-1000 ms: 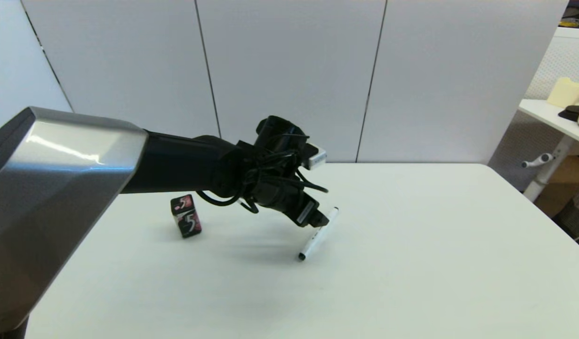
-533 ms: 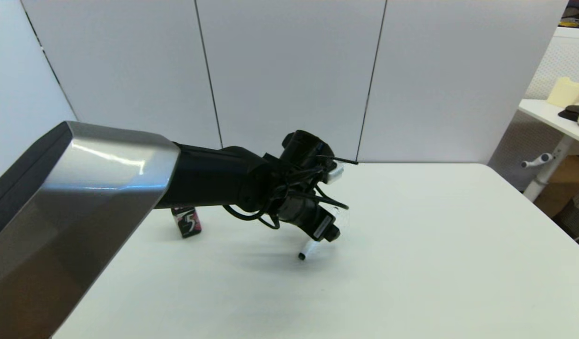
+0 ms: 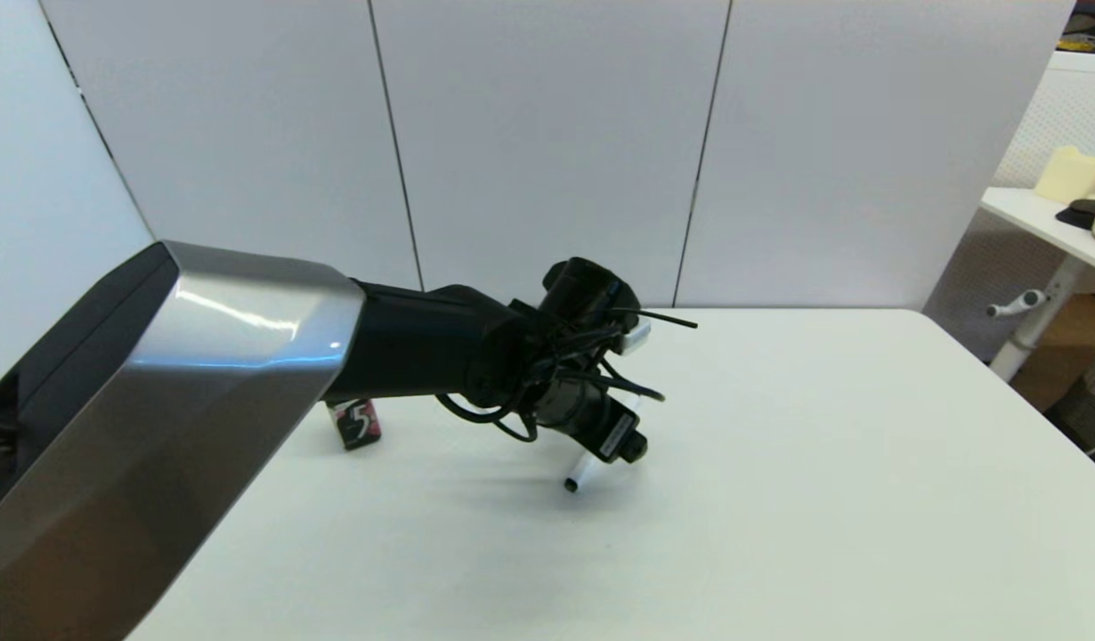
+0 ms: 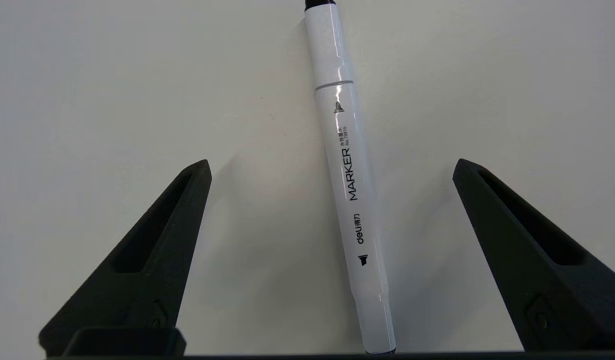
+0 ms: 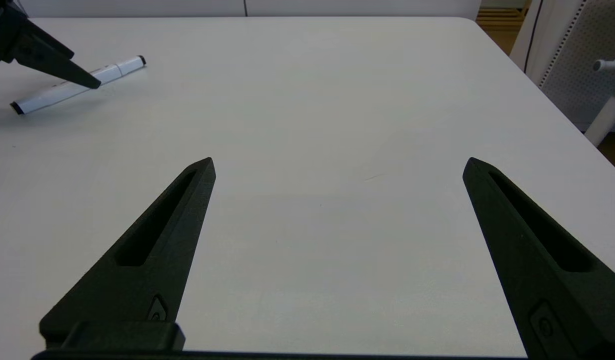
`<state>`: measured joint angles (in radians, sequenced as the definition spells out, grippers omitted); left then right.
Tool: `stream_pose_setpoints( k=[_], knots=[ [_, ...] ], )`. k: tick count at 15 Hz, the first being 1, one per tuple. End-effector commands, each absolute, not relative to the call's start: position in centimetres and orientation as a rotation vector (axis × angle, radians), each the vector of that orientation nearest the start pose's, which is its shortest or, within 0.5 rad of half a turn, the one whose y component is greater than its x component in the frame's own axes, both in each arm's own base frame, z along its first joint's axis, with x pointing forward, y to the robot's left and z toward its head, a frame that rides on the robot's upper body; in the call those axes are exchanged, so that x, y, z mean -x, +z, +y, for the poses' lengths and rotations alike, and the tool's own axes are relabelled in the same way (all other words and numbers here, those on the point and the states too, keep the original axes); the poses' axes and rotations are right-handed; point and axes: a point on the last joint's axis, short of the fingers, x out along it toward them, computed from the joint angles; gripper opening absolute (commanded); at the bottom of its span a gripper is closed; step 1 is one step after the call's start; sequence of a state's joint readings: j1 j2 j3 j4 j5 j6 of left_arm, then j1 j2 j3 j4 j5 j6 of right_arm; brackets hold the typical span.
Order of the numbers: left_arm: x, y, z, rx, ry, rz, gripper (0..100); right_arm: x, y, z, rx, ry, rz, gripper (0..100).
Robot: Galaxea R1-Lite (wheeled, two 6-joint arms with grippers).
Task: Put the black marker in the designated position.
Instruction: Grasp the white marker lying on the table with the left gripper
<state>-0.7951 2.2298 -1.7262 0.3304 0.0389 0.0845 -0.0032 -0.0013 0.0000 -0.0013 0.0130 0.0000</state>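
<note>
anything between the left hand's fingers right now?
Yes: the black marker lies flat on the table between the open left hand's fingers, untouched. The left wrist view shows it.

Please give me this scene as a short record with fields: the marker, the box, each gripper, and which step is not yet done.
marker: slim white-barrelled black marker, lying flat on the white table
target: small upright black box with pink patches and a white "5", apart from the marker, partly hidden by the left arm
left gripper: open, fingers either side of the marker, not touching it
right gripper: open, holding nothing, away from the marker
step not yet done: grasp
</note>
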Motion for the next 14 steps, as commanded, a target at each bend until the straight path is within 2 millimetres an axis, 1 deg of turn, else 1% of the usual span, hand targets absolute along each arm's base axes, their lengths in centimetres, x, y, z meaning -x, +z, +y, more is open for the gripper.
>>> stream_pose_setpoints(
  k=[1,11,14],
  knots=[
    [-31.2,14.4,-31.7,-0.414,-0.744,0.745,100,2.3,7.6,0.0,0.0,0.011,-0.002,100],
    [-31.7,13.4,-32.2,-0.366,-0.72,0.773,100,2.3,7.6,0.0,0.0,0.011,-0.002,100],
    [-31.9,13.5,-32.3,-0.36,-0.718,0.769,100,2.3,7.6,0.0,0.0,0.011,-0.002,100]
  ],
)
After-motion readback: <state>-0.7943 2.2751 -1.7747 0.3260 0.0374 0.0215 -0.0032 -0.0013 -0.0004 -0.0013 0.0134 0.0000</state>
